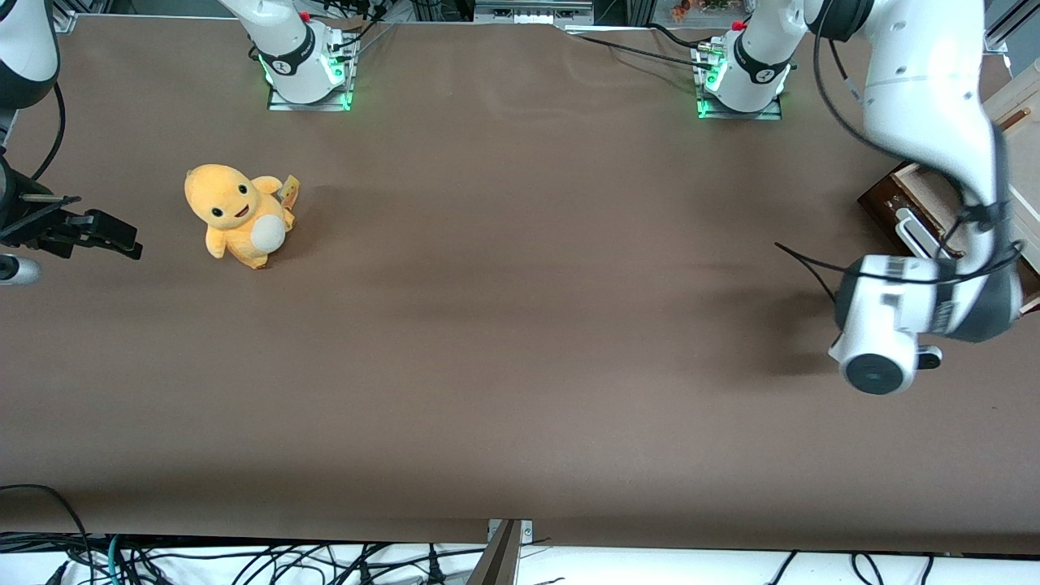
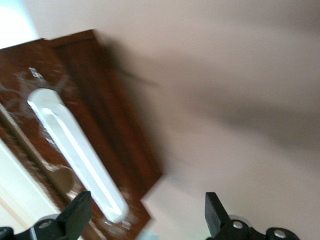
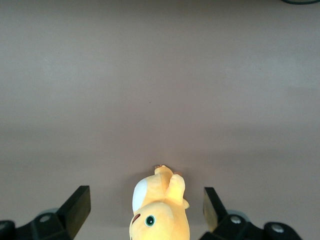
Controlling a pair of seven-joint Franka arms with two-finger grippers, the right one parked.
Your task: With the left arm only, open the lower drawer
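Observation:
The lower drawer (image 1: 882,203) is at the working arm's end of the table, with a dark brown front and a white bar handle (image 1: 914,231). A pale wood inner wall (image 1: 926,180) shows above the front, so the drawer stands partly out of the cabinet. The left arm (image 1: 926,89) bends down over it, and its wrist (image 1: 886,321) hangs nearer the front camera than the handle and hides the gripper. In the left wrist view the gripper (image 2: 145,220) is open and empty. The handle (image 2: 75,150) ends just inside one fingertip (image 2: 77,212), which does not touch it, on the drawer front (image 2: 117,125).
An orange plush toy (image 1: 237,215) sits toward the parked arm's end, also in the right wrist view (image 3: 160,210). The cabinet's pale top (image 1: 1016,97) is at the table's edge. A black cable (image 1: 800,256) loops off the wrist. Two arm bases (image 1: 309,69) stand farthest from the camera.

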